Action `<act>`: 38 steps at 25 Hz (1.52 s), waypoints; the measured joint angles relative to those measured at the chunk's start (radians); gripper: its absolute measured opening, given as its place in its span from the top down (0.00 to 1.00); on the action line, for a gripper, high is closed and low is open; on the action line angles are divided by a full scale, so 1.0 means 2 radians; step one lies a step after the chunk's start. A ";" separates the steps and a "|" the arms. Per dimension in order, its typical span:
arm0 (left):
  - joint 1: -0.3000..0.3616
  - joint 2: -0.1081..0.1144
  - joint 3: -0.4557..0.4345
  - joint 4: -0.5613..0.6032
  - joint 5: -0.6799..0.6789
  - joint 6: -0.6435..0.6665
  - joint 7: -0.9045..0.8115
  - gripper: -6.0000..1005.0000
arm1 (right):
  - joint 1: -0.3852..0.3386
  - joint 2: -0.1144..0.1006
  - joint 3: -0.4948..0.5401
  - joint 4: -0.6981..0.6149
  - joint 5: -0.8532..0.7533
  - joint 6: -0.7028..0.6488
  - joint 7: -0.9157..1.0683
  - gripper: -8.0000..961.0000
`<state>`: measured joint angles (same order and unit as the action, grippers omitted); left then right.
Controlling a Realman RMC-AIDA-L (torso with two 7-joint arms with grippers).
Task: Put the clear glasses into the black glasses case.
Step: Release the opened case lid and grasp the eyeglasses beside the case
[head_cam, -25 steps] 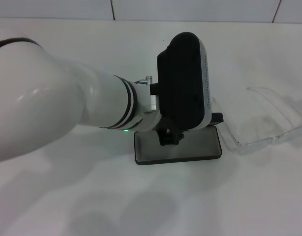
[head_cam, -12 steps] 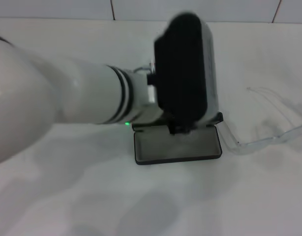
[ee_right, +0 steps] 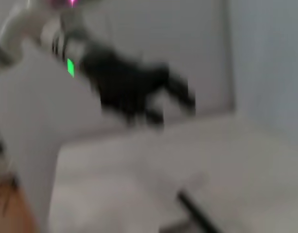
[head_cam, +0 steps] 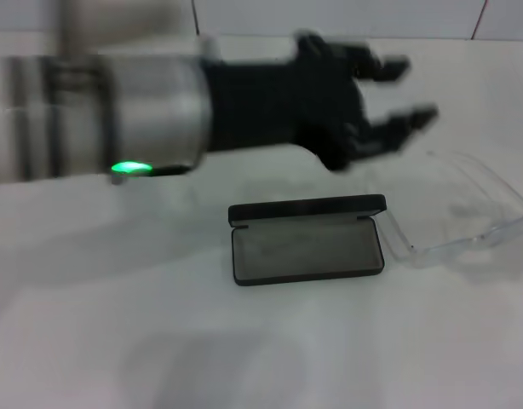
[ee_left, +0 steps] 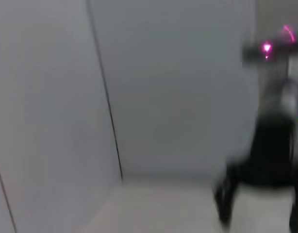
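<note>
Since the earlier frame we see the left gripper (head_cam: pixel 410 94) lifted off the black glasses case (head_cam: pixel 307 240), now at upper centre, fingers spread and empty. At centre the case lies open; just right of it lie the clear glasses (head_cam: pixel 466 213).

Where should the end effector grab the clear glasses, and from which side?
Grip the front frame of the clear glasses, probably at the bridge, coming from above. They lie flat on the table right of the open black glasses case, arms unfolded, and the thin arms look flimsy. The left end effector hovers open nearby.
</note>
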<state>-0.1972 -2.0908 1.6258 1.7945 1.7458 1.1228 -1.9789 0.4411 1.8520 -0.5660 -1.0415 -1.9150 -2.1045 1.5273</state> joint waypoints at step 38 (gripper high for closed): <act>0.033 0.000 -0.209 -0.383 -0.300 0.277 0.253 0.67 | 0.250 0.084 -0.438 0.036 -0.407 0.194 0.127 0.21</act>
<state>-0.1312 -2.0907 1.2073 1.0291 1.1461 1.6768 -1.4726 0.9418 2.0209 -1.4420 -0.9699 -2.7289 -1.7165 1.7819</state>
